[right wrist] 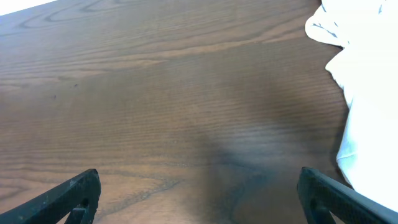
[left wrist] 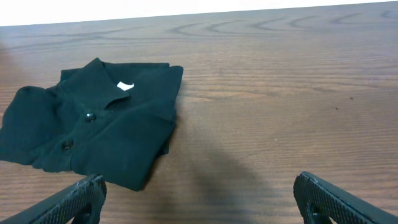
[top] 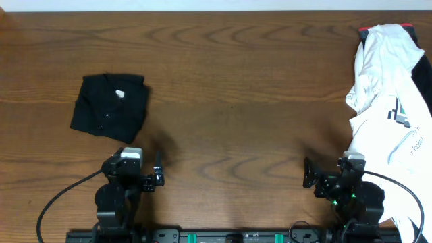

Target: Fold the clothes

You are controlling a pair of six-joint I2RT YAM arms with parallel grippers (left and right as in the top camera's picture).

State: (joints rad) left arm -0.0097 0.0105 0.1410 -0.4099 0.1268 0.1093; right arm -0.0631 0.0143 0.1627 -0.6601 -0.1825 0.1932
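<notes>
The clothes, a black shirt (top: pixel 110 103), lie folded in a compact rectangle on the left of the wooden table (top: pixel 243 81), white neck tag up. In the left wrist view the shirt (left wrist: pixel 93 124) shows small buttons and lies just ahead and left of my fingers. My left gripper (top: pixel 135 163) (left wrist: pixel 199 193) is open and empty, a little in front of the shirt's near edge. My right gripper (top: pixel 334 170) (right wrist: pixel 199 190) is open and empty over bare wood near the front right.
A white garment with a green-and-black logo (top: pixel 385 88) lies crumpled along the right edge, reaching down beside my right arm; it also shows in the right wrist view (right wrist: pixel 367 93). A dark and red item (top: pixel 368 30) pokes out under its far end.
</notes>
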